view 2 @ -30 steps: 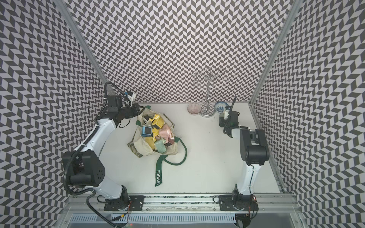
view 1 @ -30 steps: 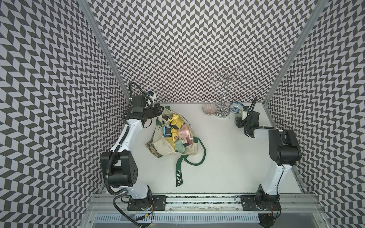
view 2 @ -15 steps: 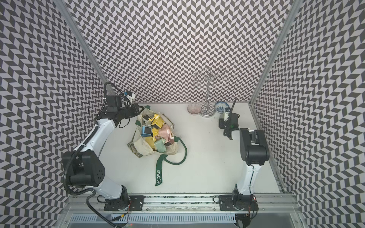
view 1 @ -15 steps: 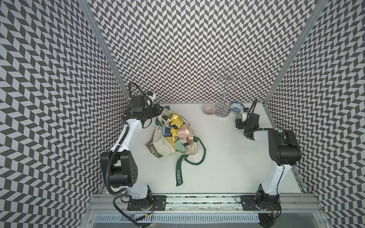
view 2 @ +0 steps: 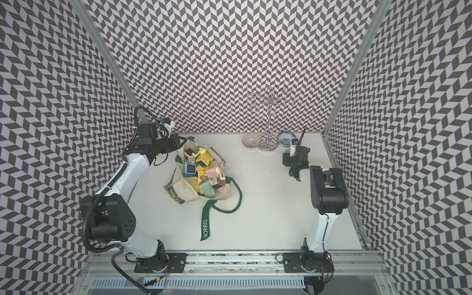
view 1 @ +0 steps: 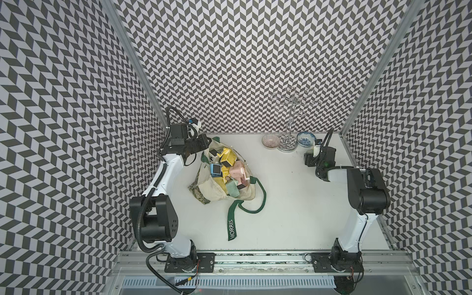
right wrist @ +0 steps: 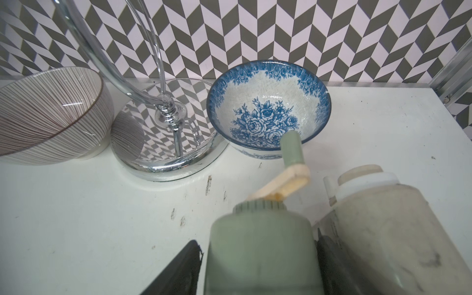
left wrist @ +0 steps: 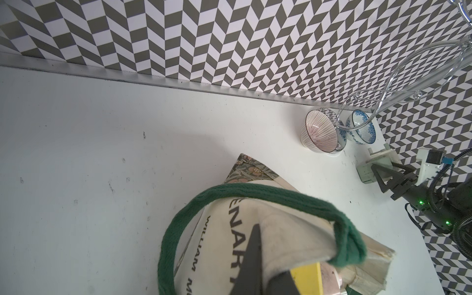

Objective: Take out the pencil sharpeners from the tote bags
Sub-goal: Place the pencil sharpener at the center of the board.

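Observation:
The cream tote bag (view 1: 212, 189) lies on the table, left of centre, its mouth spread open. Several pencil sharpeners fill it, among them a yellow one (view 1: 227, 159), a blue one (view 1: 215, 169) and a pink one (view 1: 236, 168). My left gripper (view 1: 205, 144) is shut on the bag's far rim, and its fingers (left wrist: 255, 245) pinch the cream canvas. At the back right my right gripper (view 1: 310, 159) stands open around a green sharpener (right wrist: 260, 250) that rests on the table, with a thin gap at one finger. A beige sharpener (right wrist: 383, 222) stands beside it.
A striped bowl (view 1: 270, 141), a chrome stand with wire arms (view 1: 288, 145) and a blue floral bowl (right wrist: 268, 107) stand along the back wall, close to my right gripper. The bag's green strap (view 1: 232, 224) lettered MORRIS trails toward the front.
My right gripper's jaws have widened around the green sharpener. The left gripper and the bag have not moved.

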Available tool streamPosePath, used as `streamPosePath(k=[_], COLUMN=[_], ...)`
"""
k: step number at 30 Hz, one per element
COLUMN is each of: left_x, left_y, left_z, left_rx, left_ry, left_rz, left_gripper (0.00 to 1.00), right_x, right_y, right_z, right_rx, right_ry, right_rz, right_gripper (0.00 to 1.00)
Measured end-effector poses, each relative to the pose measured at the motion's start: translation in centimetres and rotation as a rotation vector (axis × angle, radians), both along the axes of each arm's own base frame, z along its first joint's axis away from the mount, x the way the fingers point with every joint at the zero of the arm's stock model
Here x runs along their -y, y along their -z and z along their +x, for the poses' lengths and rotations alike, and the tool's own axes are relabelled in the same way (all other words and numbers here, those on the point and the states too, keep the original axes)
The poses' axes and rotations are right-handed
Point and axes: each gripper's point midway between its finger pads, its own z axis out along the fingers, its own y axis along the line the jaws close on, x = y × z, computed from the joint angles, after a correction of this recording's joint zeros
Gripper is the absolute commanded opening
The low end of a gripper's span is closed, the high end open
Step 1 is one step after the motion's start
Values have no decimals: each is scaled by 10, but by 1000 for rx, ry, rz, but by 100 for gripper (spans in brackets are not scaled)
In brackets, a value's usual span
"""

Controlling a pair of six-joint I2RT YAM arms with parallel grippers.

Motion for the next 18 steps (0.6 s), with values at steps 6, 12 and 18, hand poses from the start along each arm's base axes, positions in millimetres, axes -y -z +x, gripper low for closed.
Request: streamPosePath(k=[6, 12, 18], left_x=[0, 0, 0], left_y=[0, 0, 0], left_z=[0, 0, 0], left_rx=[0, 0, 0], left_ry=[0, 0, 0], left_rz=[0, 0, 0], left_gripper=[0, 0, 0], right_x=[0, 0, -3], right_y=[-1, -44, -116], right_z=[-3, -4, -18], right_rx=[-14, 62, 179], right_ry=[0, 3, 25], right_rz=[1, 7, 47], right_gripper=[72, 72, 73])
